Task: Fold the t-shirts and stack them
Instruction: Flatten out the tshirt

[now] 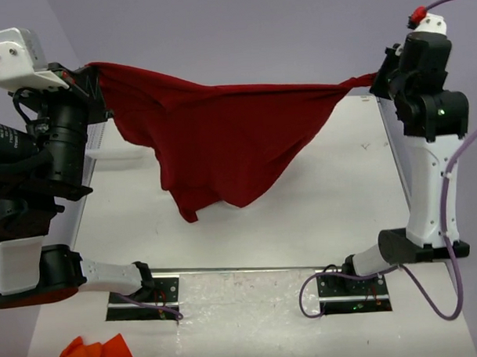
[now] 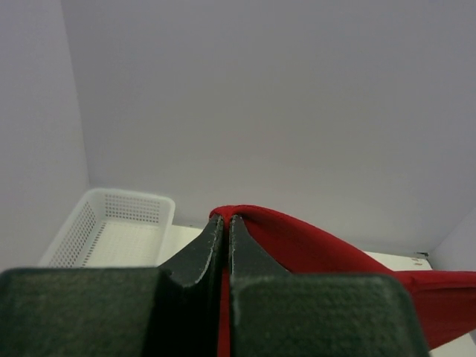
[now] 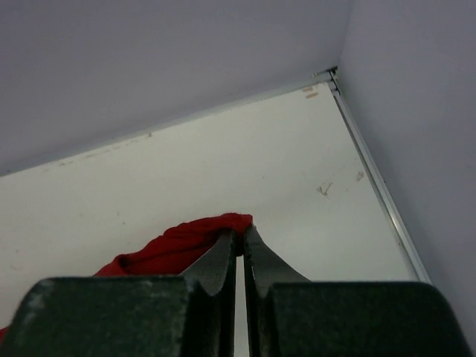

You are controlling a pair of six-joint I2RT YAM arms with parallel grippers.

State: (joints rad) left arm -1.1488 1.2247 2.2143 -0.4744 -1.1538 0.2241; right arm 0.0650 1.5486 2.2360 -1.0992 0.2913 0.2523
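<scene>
A dark red t-shirt [image 1: 221, 140] hangs in the air above the white table, stretched between both arms. My left gripper [image 1: 92, 71] is shut on its left corner; in the left wrist view the fingers [image 2: 225, 223] pinch red cloth [image 2: 312, 245]. My right gripper [image 1: 376, 78] is shut on the shirt's bunched right corner; in the right wrist view the tips [image 3: 239, 238] hold red cloth [image 3: 175, 249]. The shirt's lowest part hangs near the table's middle. An orange shirt [image 1: 96, 354] lies crumpled at the near left edge.
A white perforated basket [image 2: 111, 227] stands at the far left of the table [image 1: 333, 199], mostly behind the left arm in the top view. The arm bases [image 1: 250, 292] sit at the near edge. Walls close the back and right sides.
</scene>
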